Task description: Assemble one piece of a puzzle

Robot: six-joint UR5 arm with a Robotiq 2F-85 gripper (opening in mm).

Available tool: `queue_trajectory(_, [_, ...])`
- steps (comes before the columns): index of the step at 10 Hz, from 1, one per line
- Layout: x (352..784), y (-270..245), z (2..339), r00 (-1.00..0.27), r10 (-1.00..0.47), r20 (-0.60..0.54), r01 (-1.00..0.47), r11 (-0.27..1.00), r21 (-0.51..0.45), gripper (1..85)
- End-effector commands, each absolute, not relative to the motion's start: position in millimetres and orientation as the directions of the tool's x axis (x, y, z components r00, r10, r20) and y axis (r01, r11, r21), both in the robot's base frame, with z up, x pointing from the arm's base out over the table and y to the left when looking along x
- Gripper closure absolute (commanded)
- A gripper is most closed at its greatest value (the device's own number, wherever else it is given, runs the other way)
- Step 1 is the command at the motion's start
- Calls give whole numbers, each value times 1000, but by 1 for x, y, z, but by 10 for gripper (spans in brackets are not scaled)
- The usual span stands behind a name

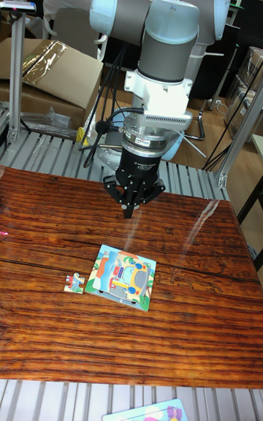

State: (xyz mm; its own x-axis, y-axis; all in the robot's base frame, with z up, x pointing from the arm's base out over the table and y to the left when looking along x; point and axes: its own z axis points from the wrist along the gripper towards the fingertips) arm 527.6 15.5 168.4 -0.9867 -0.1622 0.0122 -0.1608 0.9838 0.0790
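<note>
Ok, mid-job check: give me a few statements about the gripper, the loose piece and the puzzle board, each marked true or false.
1. The loose puzzle piece lies on the table just beside the puzzle board, at its left edge in the picture. True.
2. The gripper is holding the loose piece. False: it holds nothing; the piece lies on the table.
3. The gripper hangs above the wooden table, behind the board, with its fingers drawn together. True.
4. The loose piece is already fitted in the board. False: it lies outside the board.
5. The board sits on a cardboard box. False: it lies flat on the table; the cardboard box stands behind it.
</note>
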Motion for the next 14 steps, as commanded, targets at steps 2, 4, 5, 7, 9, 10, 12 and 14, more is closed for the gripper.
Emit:
queue_trajectory(2, [504, 24, 172, -993, -46, 111, -33, 993, 115, 843])
queue_trajectory(4, [503, 14, 172, -993, -27, 118, -18, 997, 77, 843])
queue_trajectory(5, [504, 14, 172, -993, -34, 115, -26, 997, 76, 843])
queue_trajectory(7, [510, 0, 170, -993, -80, 91, -78, 997, 27, 843])
queue_trajectory(9, [518, -3, 170, -993, -100, 62, -100, 995, 13, 843])
queue_trajectory(10, [517, -7, 170, -994, -90, 66, -90, 996, -1, 843])
queue_trajectory(12, [520, -11, 169, -995, -85, 55, -86, 996, -19, 843])
queue_trajectory(14, [519, -3, 169, -996, -76, 56, -75, 997, 11, 843])
